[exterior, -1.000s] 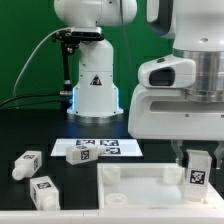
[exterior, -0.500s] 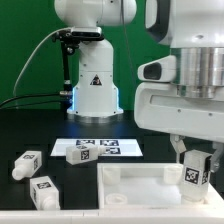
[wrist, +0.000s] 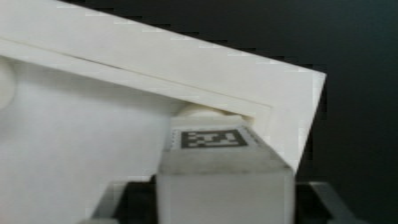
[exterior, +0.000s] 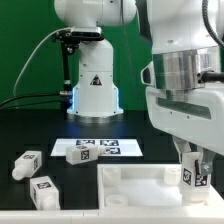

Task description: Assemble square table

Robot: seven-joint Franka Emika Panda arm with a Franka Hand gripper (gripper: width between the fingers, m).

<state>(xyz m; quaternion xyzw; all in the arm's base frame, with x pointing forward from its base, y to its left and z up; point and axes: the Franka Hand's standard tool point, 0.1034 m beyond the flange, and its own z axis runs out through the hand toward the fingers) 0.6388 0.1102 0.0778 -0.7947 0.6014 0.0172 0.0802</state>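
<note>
Square table, unassembled. Tabletop (exterior: 140, 178): lies underside up on the surface, its near corner directly beneath the fingers (exterior: 182, 157). Leg (exterior: 193, 172): upright, clamped between the fingers, lower end at that corner, presumably lined up for its socket; whether it touches cannot be told. Spare leg (exterior: 27, 163) and second spare leg (exterior: 43, 190): lying well away from the fingers, unused.

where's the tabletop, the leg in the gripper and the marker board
tabletop (exterior: 135, 170), exterior view, far rim
held leg (exterior: 193, 176), exterior view, tagged face
marker board (exterior: 62, 148), exterior view, bare end on that view's left
</note>
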